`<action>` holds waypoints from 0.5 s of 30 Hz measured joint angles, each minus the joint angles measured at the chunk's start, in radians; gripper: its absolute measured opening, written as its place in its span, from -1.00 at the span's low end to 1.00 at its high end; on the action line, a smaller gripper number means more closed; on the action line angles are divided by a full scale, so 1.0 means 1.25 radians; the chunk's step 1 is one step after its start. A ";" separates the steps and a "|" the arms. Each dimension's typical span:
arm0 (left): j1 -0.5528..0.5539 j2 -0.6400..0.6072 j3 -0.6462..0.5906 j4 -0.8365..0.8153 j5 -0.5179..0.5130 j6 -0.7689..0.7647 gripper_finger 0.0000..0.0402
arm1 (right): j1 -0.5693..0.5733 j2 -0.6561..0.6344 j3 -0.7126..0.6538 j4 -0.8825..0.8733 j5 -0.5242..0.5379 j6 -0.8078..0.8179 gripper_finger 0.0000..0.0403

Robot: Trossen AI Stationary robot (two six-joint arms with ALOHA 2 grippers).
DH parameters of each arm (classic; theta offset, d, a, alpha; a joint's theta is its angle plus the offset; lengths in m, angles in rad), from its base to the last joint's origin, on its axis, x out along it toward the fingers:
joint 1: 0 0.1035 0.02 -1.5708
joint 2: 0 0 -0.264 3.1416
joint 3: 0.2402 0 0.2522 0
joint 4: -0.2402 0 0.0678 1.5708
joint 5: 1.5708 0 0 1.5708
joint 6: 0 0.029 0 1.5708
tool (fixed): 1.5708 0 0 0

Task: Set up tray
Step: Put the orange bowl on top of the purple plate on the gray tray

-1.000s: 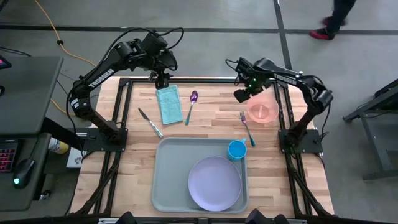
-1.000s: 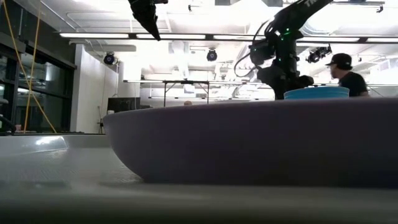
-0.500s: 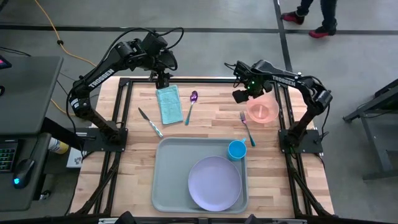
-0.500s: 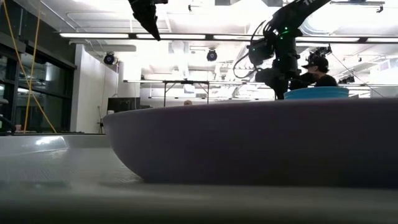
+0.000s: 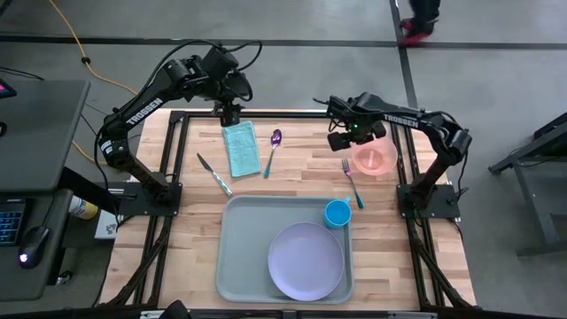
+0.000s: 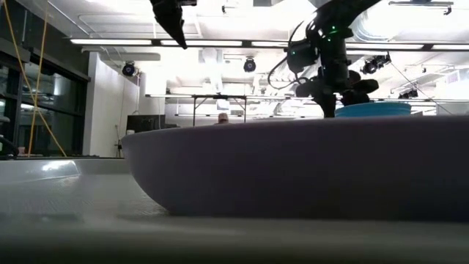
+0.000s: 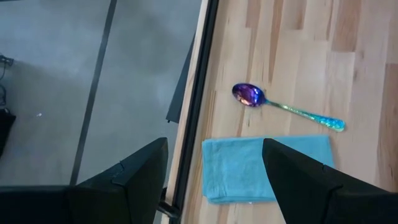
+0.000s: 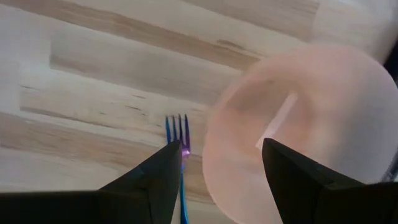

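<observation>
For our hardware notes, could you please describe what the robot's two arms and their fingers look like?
Both arms are black, jointed tubes with white TROSSEN lettering and loose black cables. The left arm stands on a black base. The right arm shows a small green light near its wrist. The fingers are dark, flat and angular.

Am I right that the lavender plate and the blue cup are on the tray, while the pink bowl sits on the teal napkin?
Not quite: the high view shows the pink bowl on bare wood near the right gripper, far from the teal napkin. The lavender plate and blue cup are on the tray.
</observation>
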 joint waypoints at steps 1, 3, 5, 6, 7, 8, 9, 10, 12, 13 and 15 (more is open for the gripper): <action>0.000 0.000 0.000 -0.005 -0.001 0.003 0.46 | 0.002 0.000 0.000 -0.006 0.002 0.007 0.00; 0.000 0.000 0.000 -0.008 -0.001 0.006 0.46 | 0.005 0.000 -0.002 -0.007 0.002 0.016 0.00; 0.000 0.000 0.000 -0.010 -0.003 0.007 0.46 | 0.008 -0.006 -0.028 0.015 -0.009 0.024 0.00; 0.000 0.000 0.000 -0.014 -0.003 0.009 0.46 | 0.008 -0.012 -0.054 0.032 -0.018 0.031 0.00; 0.000 0.000 0.000 -0.019 -0.004 0.016 0.46 | 0.008 -0.020 -0.085 0.050 -0.029 0.041 0.00; 0.000 0.000 0.000 -0.026 -0.010 0.024 0.46 | 0.008 -0.031 -0.121 0.072 -0.037 0.051 0.00; 0.000 0.000 0.000 -0.032 -0.017 0.029 0.46 | 0.009 -0.045 -0.158 0.097 -0.046 0.064 0.00; 0.000 0.000 0.000 -0.033 -0.025 0.034 0.46 | 0.012 -0.062 -0.195 0.120 -0.056 0.079 0.00; 0.001 0.000 0.000 -0.038 -0.039 0.042 0.46 | 0.018 -0.099 -0.261 0.174 -0.072 0.115 0.00; 0.001 0.000 0.000 -0.037 -0.042 0.043 0.46 | 0.022 -0.119 -0.289 0.203 -0.078 0.130 0.00; 0.001 0.000 0.000 -0.037 -0.043 0.045 0.46 | 0.027 -0.156 -0.338 0.247 -0.089 0.155 0.00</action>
